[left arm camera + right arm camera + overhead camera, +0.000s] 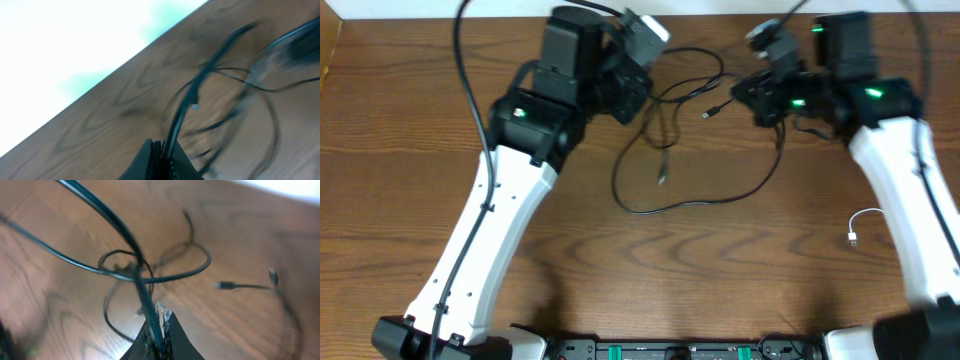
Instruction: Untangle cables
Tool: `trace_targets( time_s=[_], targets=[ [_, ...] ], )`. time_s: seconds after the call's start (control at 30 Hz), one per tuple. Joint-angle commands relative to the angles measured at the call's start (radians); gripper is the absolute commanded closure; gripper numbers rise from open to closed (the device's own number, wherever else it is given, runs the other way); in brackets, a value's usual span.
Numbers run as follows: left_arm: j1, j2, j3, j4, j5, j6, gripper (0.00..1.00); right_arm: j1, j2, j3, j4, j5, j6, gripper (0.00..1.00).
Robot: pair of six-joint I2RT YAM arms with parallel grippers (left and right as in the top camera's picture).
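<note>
You are at the pulling-apart step. The black cables (661, 165) lie looped together on the table (720, 280), between your two arms. Your left claw (161, 156) seems pinched shut on one of them, but that picture is blurry, so I may be wrong. Your right claw (159, 332) is squeezed tight on another. The white cable (858, 228) lies apart, by your right arm. Next, pull your claws slowly away from each other. No box or bin shows.
</note>
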Motion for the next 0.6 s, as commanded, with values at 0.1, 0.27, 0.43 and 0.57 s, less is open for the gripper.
trace_targets(
  time_s=[0.1,0.27,0.43,0.57],
  targets=[
    [0.095,0.035,0.0,-0.006,-0.033,0.017,0.93,-0.17,-0.193,-0.001,-0.015,0.011,0.026,0.99],
    [0.139,0.067,0.0,-0.005,-0.034,0.017,0.93,-0.315,-0.276,-0.001,-0.071,-0.031,0.021,0.99],
    [0.175,0.092,0.0,-0.008,-0.038,0.016,0.92,-0.458,-0.315,-0.001,-0.075,-0.182,0.023,0.99],
    [0.203,0.103,0.0,-0.008,-0.092,0.017,0.93,-0.533,-0.324,-0.001,-0.08,-0.257,0.025,0.99]
  ],
)
